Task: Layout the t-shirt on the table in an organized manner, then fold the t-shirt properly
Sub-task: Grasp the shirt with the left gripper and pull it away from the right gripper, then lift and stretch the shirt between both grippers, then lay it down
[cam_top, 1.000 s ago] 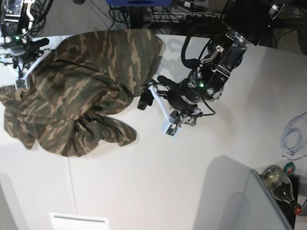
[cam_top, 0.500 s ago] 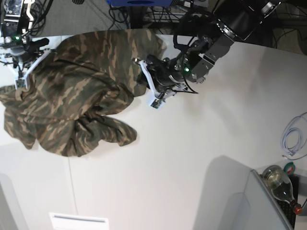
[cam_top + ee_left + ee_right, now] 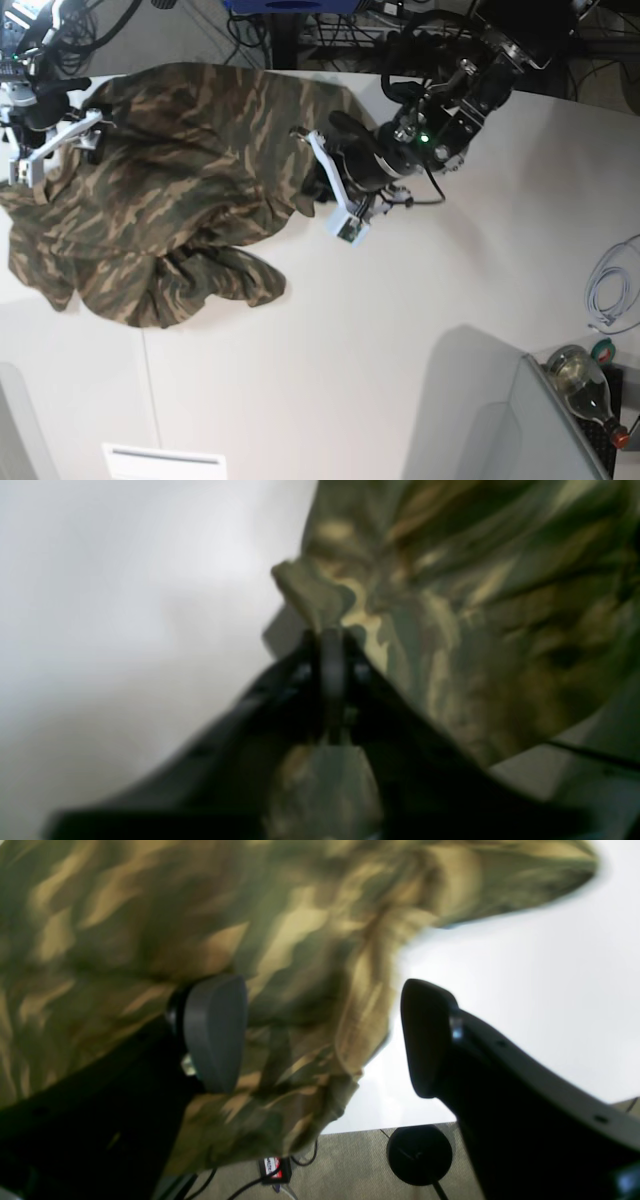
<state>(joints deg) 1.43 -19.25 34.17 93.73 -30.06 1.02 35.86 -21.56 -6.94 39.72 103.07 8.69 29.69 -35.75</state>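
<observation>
Base view: crumpled camouflage cloth t-shirt in olive green, tan and dark brown, heaped on the far left part of the smooth white tabletop, one edge drawn out toward the middle. Left pincer at that drawn-out edge, on the picture's right side. Right pincer over the shirt's far left portion. White coiled cable and glass bottle at the right margin, well apart from the shirt.

Left wrist view: black pincer pressed together on a small raised fold of the camouflage fabric, cloth protruding just beyond the tips; white tabletop to the side. Strongly blurred.

Right wrist view: pincer spread wide, grey pads apart, camouflage cloth hanging between and behind them, gripped by neither; white tabletop beyond.
</observation>
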